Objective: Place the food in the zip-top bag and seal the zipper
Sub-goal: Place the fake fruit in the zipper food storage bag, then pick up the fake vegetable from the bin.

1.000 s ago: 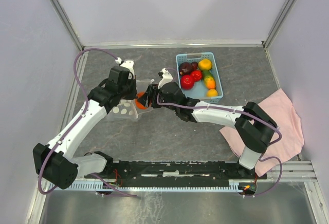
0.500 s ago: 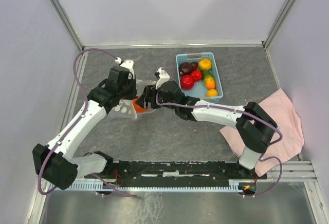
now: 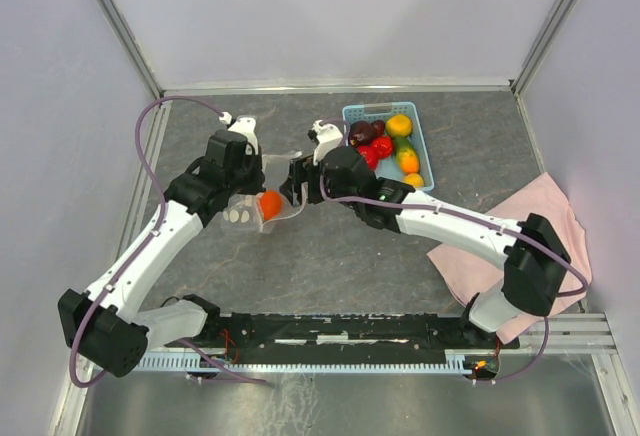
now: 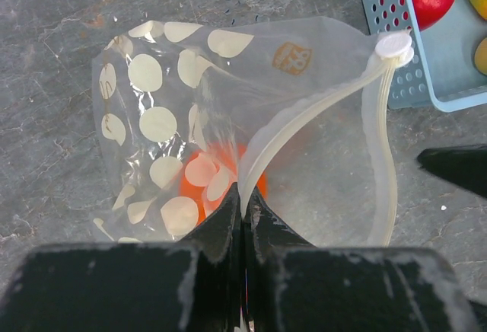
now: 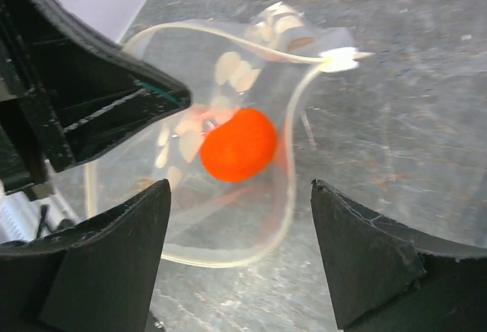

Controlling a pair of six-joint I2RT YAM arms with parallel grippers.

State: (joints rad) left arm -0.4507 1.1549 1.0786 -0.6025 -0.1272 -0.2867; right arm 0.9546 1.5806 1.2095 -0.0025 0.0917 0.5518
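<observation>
The zip-top bag (image 3: pixel 247 209), clear with white dots, lies left of centre with its mouth held wide. My left gripper (image 4: pixel 243 195) is shut on the near zipper (image 4: pixel 304 115) strip. One orange piece of food (image 5: pixel 238 145) rests inside the bag (image 4: pixel 160 119), loose from both grippers. My right gripper (image 5: pixel 240 191) stands open and empty just outside the bag's mouth (image 3: pixel 293 184). More food (image 3: pixel 385 146), in red, dark purple, yellow, orange and green, lies in the light blue basket (image 3: pixel 428 161).
The basket (image 4: pixel 396 65) stands right next to the bag's far corner. A pink cloth (image 3: pixel 560 236) lies at the right, partly under the right arm. Grey walls and metal rails border the table.
My right gripper has opened wider and drawn back out of the bag's mouth, leaving the orange piece inside. The left gripper keeps its hold on the zipper strip.
</observation>
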